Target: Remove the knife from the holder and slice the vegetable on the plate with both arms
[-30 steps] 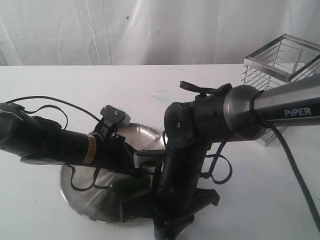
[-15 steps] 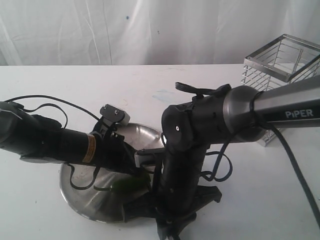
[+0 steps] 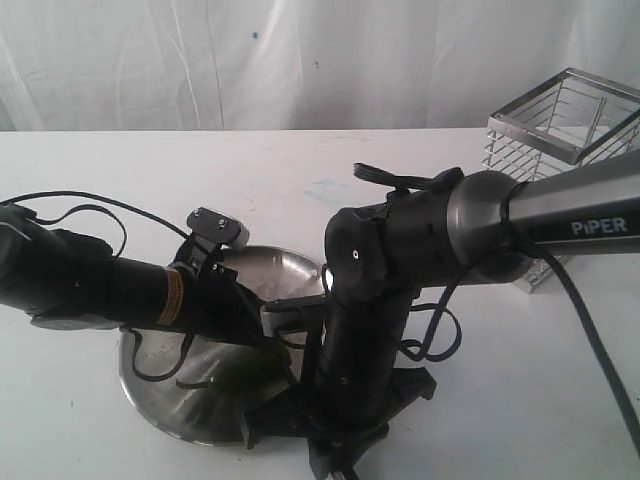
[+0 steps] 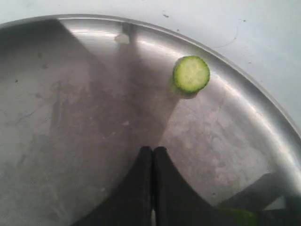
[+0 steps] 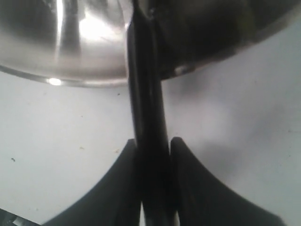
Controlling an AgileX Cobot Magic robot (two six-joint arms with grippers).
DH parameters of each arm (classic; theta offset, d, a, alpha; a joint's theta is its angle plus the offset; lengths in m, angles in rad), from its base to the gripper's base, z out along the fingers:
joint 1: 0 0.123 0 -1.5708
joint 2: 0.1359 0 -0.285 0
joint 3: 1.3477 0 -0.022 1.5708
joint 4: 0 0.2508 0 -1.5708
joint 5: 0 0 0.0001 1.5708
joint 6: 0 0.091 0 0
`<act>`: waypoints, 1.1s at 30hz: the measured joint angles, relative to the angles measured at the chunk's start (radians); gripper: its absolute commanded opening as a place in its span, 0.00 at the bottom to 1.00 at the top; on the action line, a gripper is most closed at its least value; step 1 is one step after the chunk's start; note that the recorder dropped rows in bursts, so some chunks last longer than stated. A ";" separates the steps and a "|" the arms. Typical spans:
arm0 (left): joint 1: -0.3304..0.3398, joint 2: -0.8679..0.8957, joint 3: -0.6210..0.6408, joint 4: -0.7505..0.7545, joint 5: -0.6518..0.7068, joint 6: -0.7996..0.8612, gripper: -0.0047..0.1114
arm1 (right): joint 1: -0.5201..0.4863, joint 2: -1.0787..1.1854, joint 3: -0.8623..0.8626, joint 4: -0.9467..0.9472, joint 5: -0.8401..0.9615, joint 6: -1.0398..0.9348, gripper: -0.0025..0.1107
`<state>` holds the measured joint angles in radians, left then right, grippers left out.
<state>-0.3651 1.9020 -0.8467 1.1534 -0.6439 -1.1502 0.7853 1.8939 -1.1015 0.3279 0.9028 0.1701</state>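
The round steel plate [image 3: 160,385] lies at the front of the white table, and a bare part of it [image 4: 70,117] fills the left wrist view. One cut green slice [image 4: 191,74] rests near its rim. The dark green vegetable [image 3: 240,376] lies on the plate under the left arm; a green end [image 4: 236,217] shows beside the fingers. My left gripper [image 4: 153,149] is shut, with nothing seen between its tips. My right gripper [image 5: 153,143] is shut on the knife [image 5: 145,94], gripping its black handle, which points at the plate's rim [image 5: 70,80]. The blade is hidden.
The wire holder [image 3: 560,150] stands at the back right, behind the grey PIPER link [image 3: 575,215]. The two arms cross close together over the plate's right side. Cables hang under both arms. A white curtain closes the back.
The left arm has drawn back a little to the left. The right arm's wrist has stayed still over the plate's front edge. Both grippers stay shut.
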 measured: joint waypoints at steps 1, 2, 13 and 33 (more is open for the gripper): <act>0.000 -0.011 0.005 -0.002 0.013 0.002 0.04 | 0.000 0.000 0.000 0.000 0.000 0.000 0.02; 0.000 -0.027 0.007 -0.004 0.031 0.004 0.04 | 0.000 0.000 0.000 0.000 0.000 0.000 0.02; 0.005 -0.234 0.011 0.091 0.067 -0.052 0.04 | -0.002 -0.002 0.002 -0.015 0.002 0.024 0.02; 0.005 -0.499 0.011 0.069 0.300 -0.202 0.04 | -0.002 0.008 -0.048 0.032 -0.027 0.022 0.02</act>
<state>-0.3596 1.4032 -0.8354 1.2221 -0.3440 -1.3518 0.7835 1.9019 -1.1499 0.3603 0.8755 0.1920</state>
